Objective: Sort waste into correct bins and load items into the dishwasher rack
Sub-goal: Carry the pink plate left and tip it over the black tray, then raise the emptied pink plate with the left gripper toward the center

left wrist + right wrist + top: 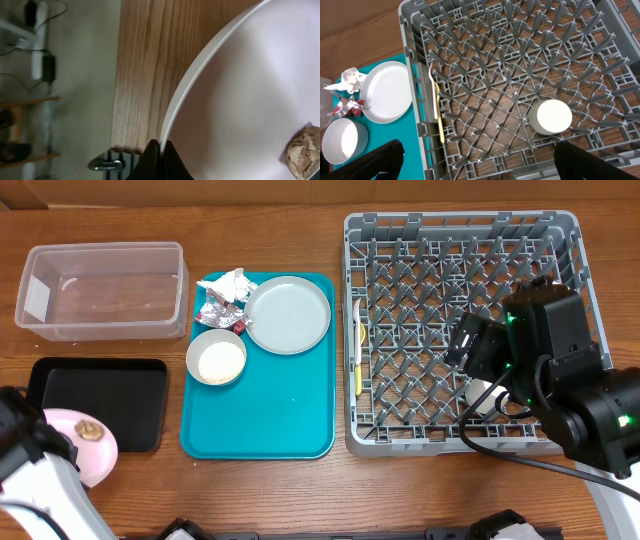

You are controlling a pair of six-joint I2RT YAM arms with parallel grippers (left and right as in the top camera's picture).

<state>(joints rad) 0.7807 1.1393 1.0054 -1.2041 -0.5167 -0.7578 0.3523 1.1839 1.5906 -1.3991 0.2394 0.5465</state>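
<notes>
My left gripper (159,146) is shut on the rim of the pale pinkish-white plate (250,90), which is held up over the table's front left corner (92,460). A small brown food scrap (304,152) sits on it. My right gripper (485,165) is open and empty above the dishwasher rack (560,240), near the upturned white cup (550,117). The pale-yellow utensil (439,112) lies along the rack's left side. The grey plate (287,314), the grey bowl holding rice (216,360), the foil wrapper (216,313) and the napkin (230,283) sit on the teal tray.
The clear tub (100,290) stands at the back left, with the flat black tray (100,400) in front of it. The teal tray (260,420) lies between them and the rack. The table's left edge and the floor show in the left wrist view (60,90).
</notes>
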